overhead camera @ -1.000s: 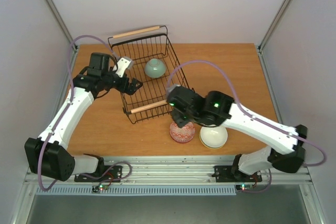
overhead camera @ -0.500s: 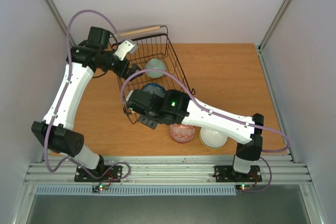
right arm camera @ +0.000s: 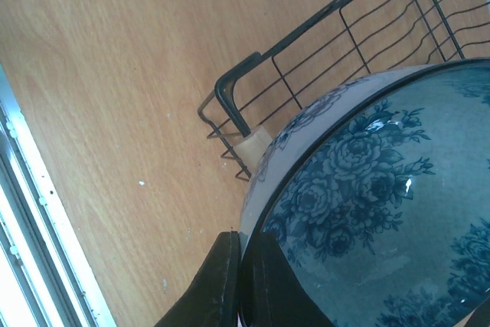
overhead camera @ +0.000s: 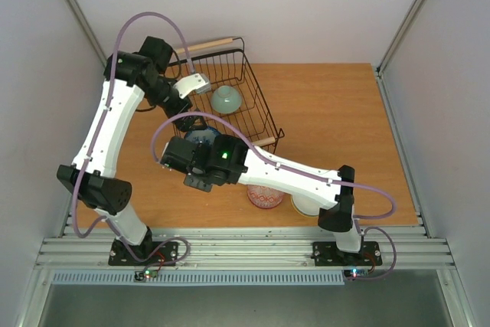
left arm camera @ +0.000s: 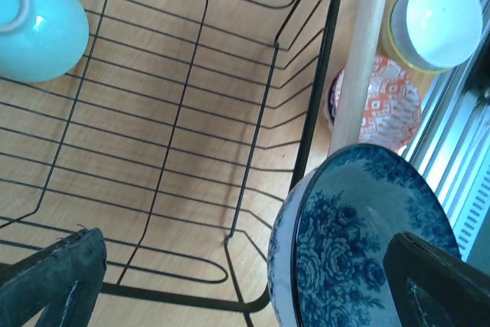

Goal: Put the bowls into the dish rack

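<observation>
The black wire dish rack stands at the back left of the table, with a mint green bowl upside down inside it. My right gripper is shut on the rim of a blue-and-white flowered bowl and holds it over the rack's near left corner. In the right wrist view the fingers pinch the bowl's rim. My left gripper hovers open and empty over the rack's left side. Its view shows the mint bowl, the rack floor and the blue bowl.
A red-patterned bowl and a cream bowl sit on the table near the front edge, partly under my right arm. Both show in the left wrist view, red and cream, beside the rack's wooden handle.
My right arm has swung left, carrying the blue bowl from near the front bowls to the rack's near left corner. My left arm has lifted but stayed over the rack's left side.
</observation>
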